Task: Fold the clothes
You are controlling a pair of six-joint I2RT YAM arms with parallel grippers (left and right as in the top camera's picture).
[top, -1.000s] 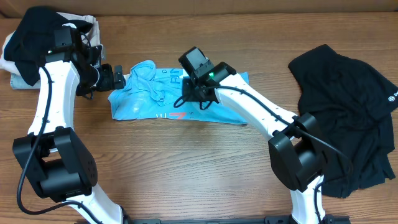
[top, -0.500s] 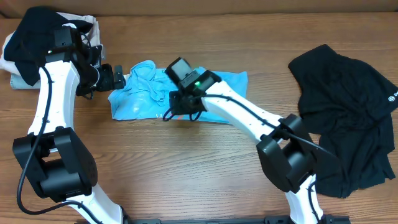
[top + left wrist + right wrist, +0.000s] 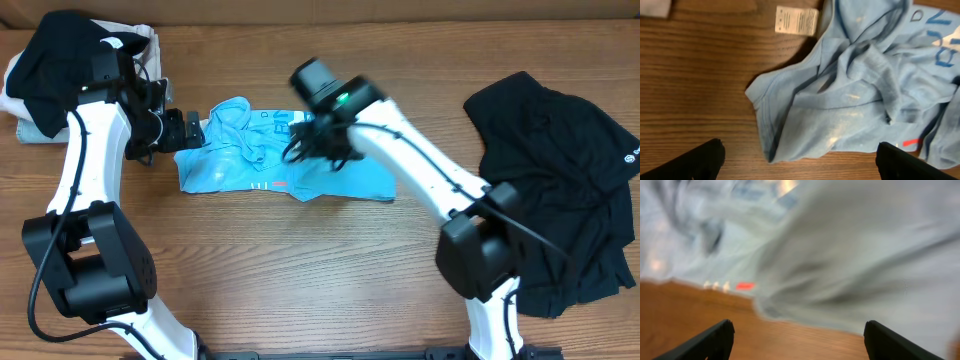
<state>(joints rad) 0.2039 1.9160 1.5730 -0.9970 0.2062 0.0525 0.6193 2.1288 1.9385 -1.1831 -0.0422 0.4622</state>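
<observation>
A light blue shirt (image 3: 250, 155) lies crumpled and partly folded across the middle of the table. It fills the left wrist view (image 3: 855, 95), with its white tag (image 3: 797, 20) on the wood. My left gripper (image 3: 190, 130) hovers at the shirt's left edge, open (image 3: 800, 167), nothing between its fingers (image 3: 705, 160). My right gripper (image 3: 316, 145) is above the shirt's middle, open and empty (image 3: 800, 342). The right wrist view is blurred, showing the shirt's front hem (image 3: 850, 265) and bare wood.
A large black garment (image 3: 560, 190) is spread at the table's right side. A pile of black and white clothes (image 3: 50, 70) sits at the back left corner, behind the left arm.
The right gripper has opened and let go of the blue shirt, and risen slightly over the shirt's middle. The left arm has barely moved.
</observation>
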